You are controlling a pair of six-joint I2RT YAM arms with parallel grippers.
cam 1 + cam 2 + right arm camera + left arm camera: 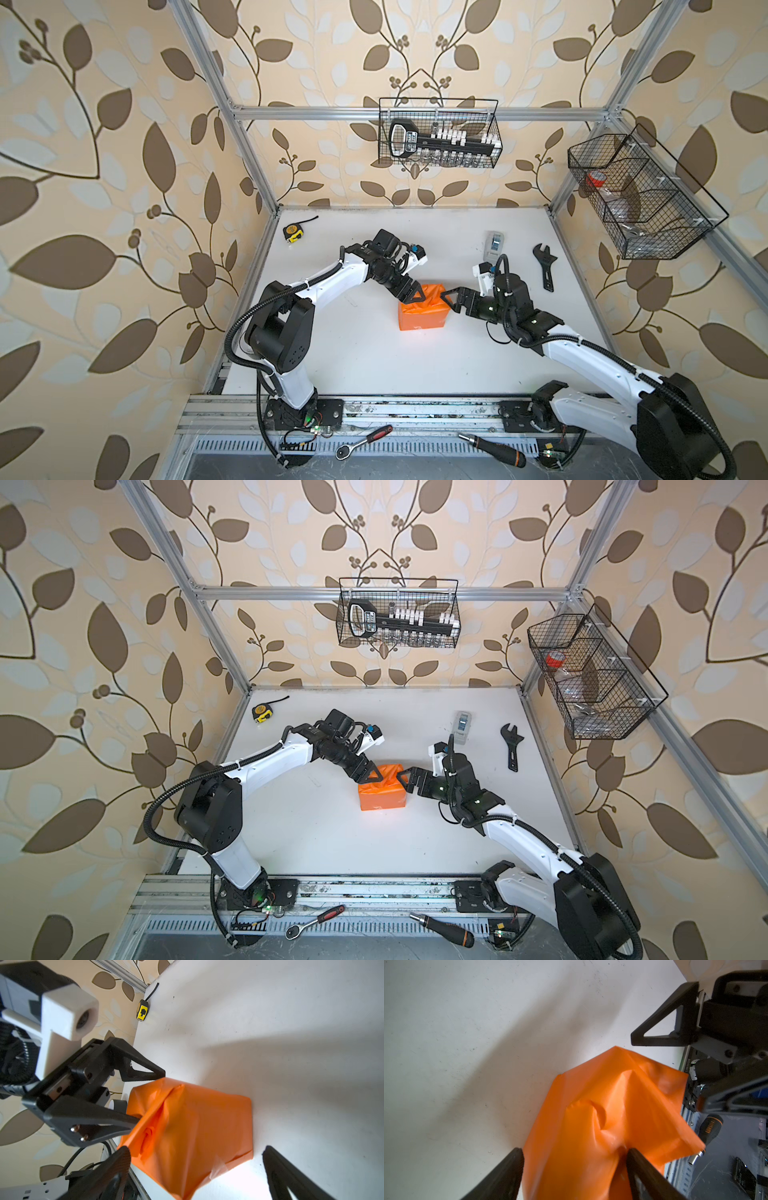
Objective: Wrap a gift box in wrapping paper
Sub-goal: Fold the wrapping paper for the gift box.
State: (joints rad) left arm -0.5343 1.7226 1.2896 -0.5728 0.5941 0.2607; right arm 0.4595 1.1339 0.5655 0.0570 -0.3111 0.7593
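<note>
Wrapping paper [422,316] at table [353,353] centre

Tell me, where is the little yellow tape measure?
In both top views the tape measure lies in the far left corner of the white table, beyond the left arm.

We see two arms of one make: the left arm [332,276] and the right arm [590,357] both wear glossy white shells between bulky matte black joint housings. A ribbed black cable conduit [229,332] loops along each. The left gripper [417,294] and right gripper [448,302] have black, triangular, open-frame fingers, one fixed with two silver screws [75,1128]. We find white camera mounts [68,1015] at the wrists and small green lights [491,308] on the right arm.
</note>
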